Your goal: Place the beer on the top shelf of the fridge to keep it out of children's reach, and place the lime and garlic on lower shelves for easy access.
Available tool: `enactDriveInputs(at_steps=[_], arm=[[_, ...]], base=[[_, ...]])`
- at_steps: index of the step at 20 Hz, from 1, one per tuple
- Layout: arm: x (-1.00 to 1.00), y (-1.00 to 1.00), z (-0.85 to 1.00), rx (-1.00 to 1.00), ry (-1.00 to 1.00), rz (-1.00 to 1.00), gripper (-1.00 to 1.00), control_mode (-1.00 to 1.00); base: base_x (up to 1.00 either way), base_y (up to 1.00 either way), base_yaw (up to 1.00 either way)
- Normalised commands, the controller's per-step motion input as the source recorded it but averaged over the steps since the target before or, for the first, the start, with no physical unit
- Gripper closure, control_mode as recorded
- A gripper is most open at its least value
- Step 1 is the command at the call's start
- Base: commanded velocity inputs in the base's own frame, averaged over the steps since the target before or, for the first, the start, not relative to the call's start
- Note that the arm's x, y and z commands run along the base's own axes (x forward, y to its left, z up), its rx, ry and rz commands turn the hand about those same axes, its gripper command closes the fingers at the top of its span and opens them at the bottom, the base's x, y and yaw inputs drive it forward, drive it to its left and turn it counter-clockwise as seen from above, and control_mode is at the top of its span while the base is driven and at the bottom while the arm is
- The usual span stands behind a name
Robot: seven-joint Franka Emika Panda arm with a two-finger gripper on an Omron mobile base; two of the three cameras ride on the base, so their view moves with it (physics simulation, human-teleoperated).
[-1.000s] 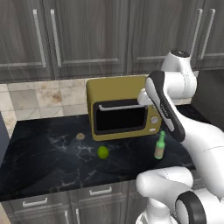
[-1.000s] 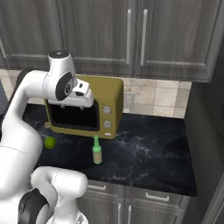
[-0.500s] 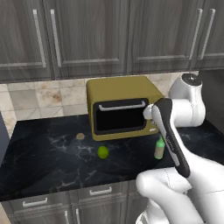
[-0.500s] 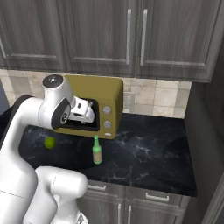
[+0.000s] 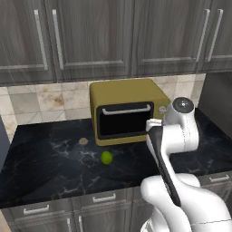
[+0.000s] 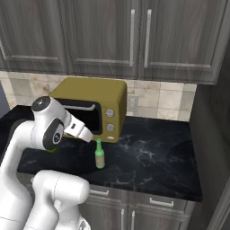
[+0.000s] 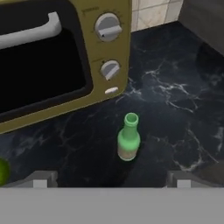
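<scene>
Beer (image 7: 128, 143) upright on the black marble counter (image 6: 152, 157), just in front of the mustard-yellow microwave (image 6: 92, 106), below its two knobs (image 7: 108, 27); green neck, tan label near the base. Seen from above in the hand view, between and ahead of the two grey fingertips (image 7: 41, 179), apart from both. Gripper (image 7: 109, 181) spread wide, holding nothing. Lime (image 5: 106, 157) lying on the counter in front of the microwave's dark door, toward the door's left half. Garlic (image 5: 83, 141) further left, near the microwave's front left corner, well apart from the lime. Microwave door shut, white handle across the top; contents impossible to tell through the dark glass. Dark wood-grain cupboards (image 5: 90, 38) above, all closed.
</scene>
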Motion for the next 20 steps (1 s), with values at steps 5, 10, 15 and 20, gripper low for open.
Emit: enactDriveInputs(at_steps=[5,10,15,20], arm=[[0.0,0.0,-0.2,0.0,0.0,-0.32,-1.0,-1.0],[0.0,0.0,-0.28,-0.02,0.0,-0.3,-1.0,-1.0],[0.05,0.0,-0.31,-0.03,0.0,-0.29,-1.0,-1.0],[0.14,-0.02,-0.19,-0.01,0.0,-0.26,-1.0,-1.0]], base=[[0.0,0.0,0.0],[0.0,0.0,0.0],[0.0,0.0,0.0],[0.0,0.0,0.0]])
